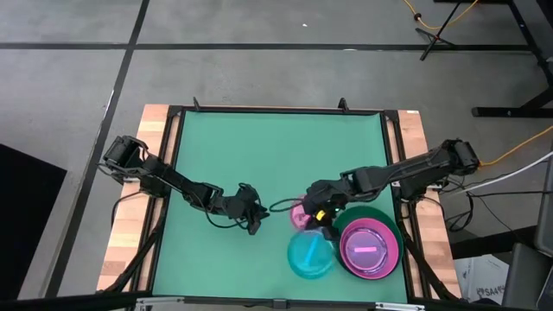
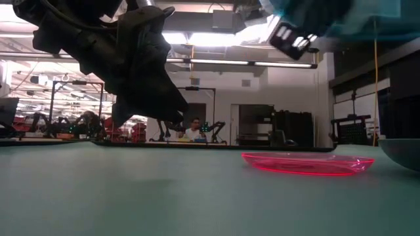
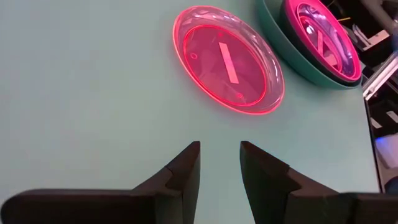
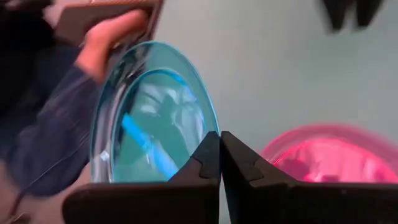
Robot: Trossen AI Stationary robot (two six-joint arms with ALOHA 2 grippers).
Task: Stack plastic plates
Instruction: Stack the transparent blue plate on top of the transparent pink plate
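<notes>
My right gripper (image 1: 324, 226) is shut on a translucent cyan plate (image 1: 311, 253), which hangs above the table near its front edge and shows at the top of the low view as the cyan plate (image 2: 328, 13). A small translucent pink plate (image 1: 301, 214) lies flat on the green mat just beside that gripper. At the right, a dark green plate (image 1: 390, 221) carries a pink plate (image 1: 370, 249). My left gripper (image 1: 251, 216) stands open over the mat, left of the pink plate (image 3: 227, 59), with nothing between its fingers. My right gripper pinches the cyan plate's rim (image 4: 208, 134) between its two shut fingers. The fingers slant down from the table's far right side. The plate is lifted clear of the mat and tilted, its body reaching out beyond the fingertips.
A person's hand (image 4: 106, 37) and blue sleeve show beyond the cyan plate in the right wrist view. The mat's far half and left part are bare green. A wooden border and black frame edge the mat.
</notes>
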